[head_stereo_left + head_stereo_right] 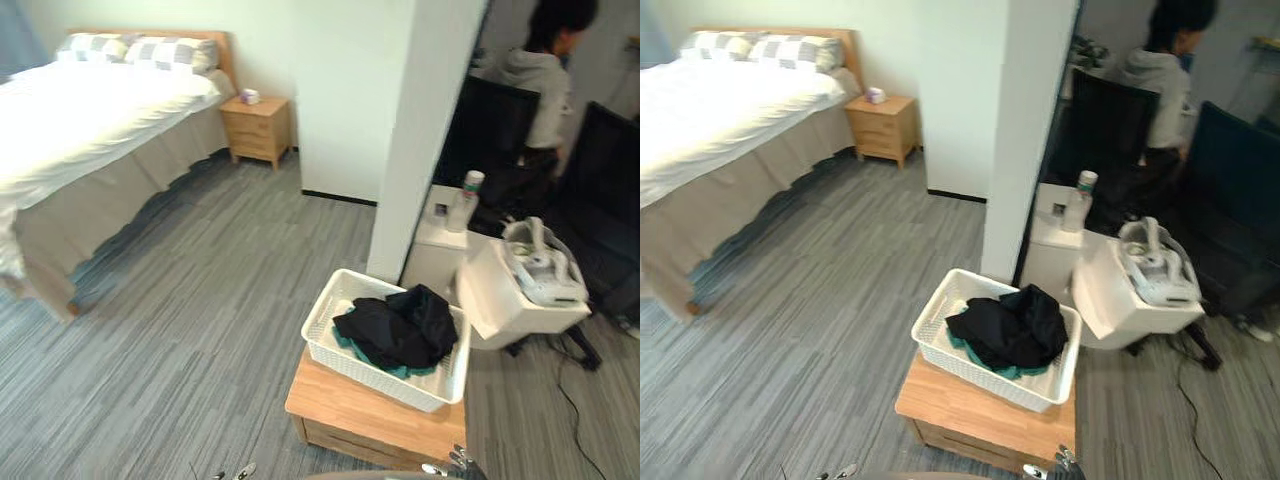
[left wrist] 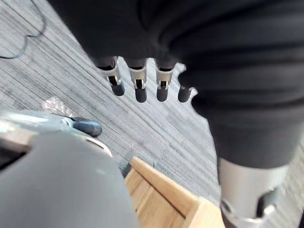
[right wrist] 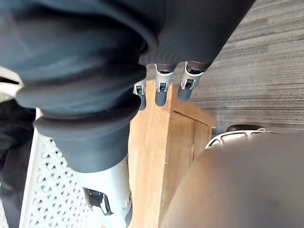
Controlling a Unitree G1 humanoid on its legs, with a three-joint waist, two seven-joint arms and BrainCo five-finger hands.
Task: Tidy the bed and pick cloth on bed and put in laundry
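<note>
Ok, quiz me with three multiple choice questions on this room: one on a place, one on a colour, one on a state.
1. Where does the white basket stand? A on the bed; B on the low wooden table; C on the nightstand.
2. What colour is the top cloth in it? A black; B red; C yellow.
3. How are the robot's hands? A both open, empty; B both clutching cloth; C one gripping the basket.
Answers: B, the basket rests on the table; A, black lies over a teal cloth; A, the left hand and right hand show straight fingers holding nothing.
</note>
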